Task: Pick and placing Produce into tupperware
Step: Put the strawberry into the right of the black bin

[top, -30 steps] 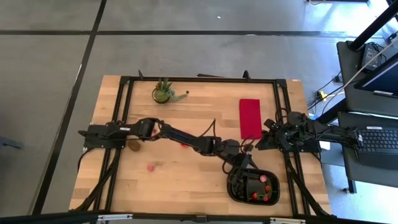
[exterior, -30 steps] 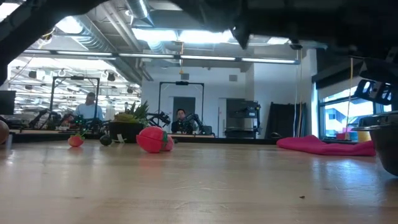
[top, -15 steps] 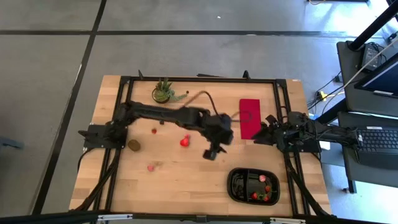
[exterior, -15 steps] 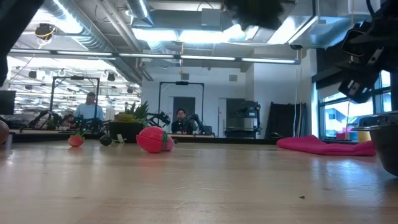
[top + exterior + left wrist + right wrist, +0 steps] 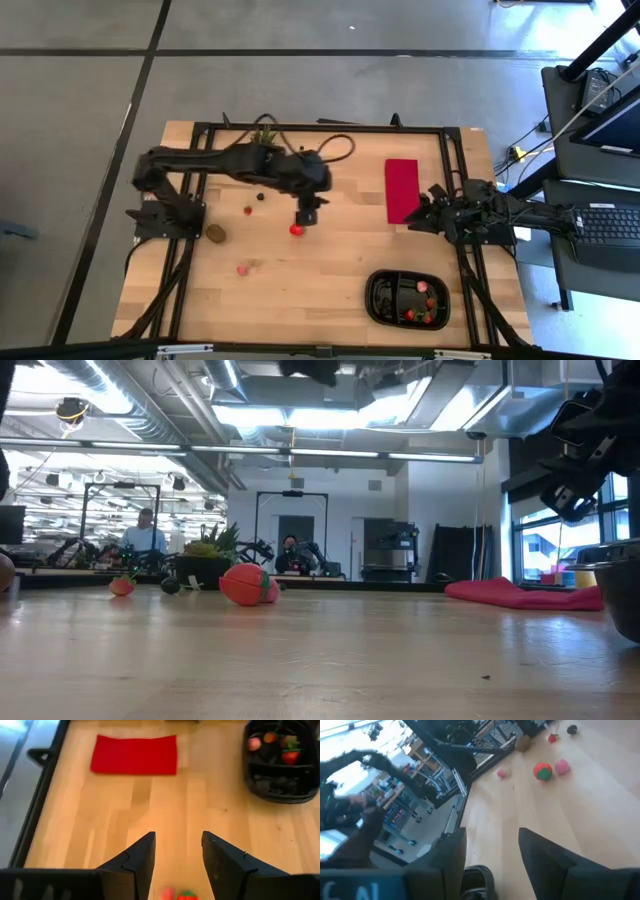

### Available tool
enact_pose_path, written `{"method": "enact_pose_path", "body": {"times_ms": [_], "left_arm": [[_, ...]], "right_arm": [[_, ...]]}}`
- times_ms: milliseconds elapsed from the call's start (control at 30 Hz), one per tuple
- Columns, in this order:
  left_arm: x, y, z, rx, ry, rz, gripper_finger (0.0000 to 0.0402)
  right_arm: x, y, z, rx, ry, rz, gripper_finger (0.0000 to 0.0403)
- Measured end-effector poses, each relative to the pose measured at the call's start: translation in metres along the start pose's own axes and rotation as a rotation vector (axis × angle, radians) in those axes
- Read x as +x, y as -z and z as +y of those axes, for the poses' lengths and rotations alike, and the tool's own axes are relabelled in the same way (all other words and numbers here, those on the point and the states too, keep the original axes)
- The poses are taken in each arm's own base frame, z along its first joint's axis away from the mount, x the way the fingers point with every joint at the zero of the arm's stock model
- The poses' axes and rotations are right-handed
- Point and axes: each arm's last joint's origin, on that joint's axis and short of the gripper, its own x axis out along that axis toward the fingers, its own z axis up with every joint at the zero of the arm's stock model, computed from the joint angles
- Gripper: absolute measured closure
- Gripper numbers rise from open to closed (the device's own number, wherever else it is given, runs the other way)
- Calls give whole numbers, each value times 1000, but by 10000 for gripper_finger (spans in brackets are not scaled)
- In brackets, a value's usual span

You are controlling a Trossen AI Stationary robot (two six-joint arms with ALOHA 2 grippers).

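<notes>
Partly cropped strawberry [image 5: 187,894] between left jaws.

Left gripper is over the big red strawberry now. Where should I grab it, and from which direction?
Grip the strawberry across its round red body, coming straight down. It lies on bare table, a small pink fruit beside it, and the left gripper already hangs over it with fingers open and empty. In the low view it lies on its side, so avoid the green cap end.

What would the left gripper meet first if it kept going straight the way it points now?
Probably the red strawberry on the table: the left gripper, fingers apart and empty, hangs well above it, pointing down. Exact alignment is hard to judge.
</notes>
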Motion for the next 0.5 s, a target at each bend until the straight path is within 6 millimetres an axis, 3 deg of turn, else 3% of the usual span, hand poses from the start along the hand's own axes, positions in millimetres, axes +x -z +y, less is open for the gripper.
{"method": "enact_pose_path", "body": {"times_ms": [233,367,500], "left_arm": [[2,64,7,-94,-103,52,252],[21,98,0,-83,-92,58,246],[43,117,-6,-96,-78,-6,240]], "right_arm": [[0,0,0,-42,5,-3,219],[0,0,0,-135,9,-5,219],[0,0,0,-290,7,-7,219]]}}
